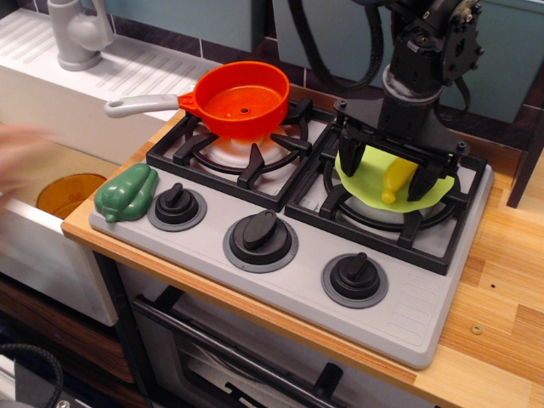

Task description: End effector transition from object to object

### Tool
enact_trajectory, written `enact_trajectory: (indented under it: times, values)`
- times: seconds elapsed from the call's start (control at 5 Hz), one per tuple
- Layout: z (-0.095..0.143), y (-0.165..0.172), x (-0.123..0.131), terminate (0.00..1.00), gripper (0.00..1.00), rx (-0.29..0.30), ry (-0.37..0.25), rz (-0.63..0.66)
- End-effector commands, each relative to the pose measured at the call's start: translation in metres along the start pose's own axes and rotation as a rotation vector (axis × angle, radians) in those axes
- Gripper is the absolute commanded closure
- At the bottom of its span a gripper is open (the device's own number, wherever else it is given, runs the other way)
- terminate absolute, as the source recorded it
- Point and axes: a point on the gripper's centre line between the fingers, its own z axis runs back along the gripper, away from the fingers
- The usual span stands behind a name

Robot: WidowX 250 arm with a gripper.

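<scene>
Two dark prongs of gripper (398, 166) spread open astride yellow toy (397, 180) on green plate (361, 178), right burner; likely light, hard, slippery plastic, best pinched mid-body.

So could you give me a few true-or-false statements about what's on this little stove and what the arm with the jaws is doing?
1. The orange pan sits on the left burner. True.
2. The green pepper is inside the orange pan. False: it lies on the stove's front left corner, beside the left knob.
3. The gripper is over the right burner, at the lime green plate. True.
4. The stove has three black knobs along its front. True.
5. The yellow item on the green plate is next to the faucet. False: it is on the right burner, under the gripper; the faucet stands at the far left.
6. The jaws are clearly holding the pepper. False: they are far from it.
</scene>
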Motion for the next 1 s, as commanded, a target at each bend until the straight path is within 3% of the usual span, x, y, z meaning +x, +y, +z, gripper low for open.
enact_trajectory:
  times: [0.0, 0.6, 0.8]
  values:
    - [0.0, 0.0, 0.0, 0.0, 0.0, 0.0, 0.0, 0.0]
    - [0.144, 0.063, 0.023, 0.0, 0.0, 0.042, 0.147, -0.054]
    - [0.16, 0.109, 0.013, 0.0, 0.0, 0.045, 0.153, -0.09]
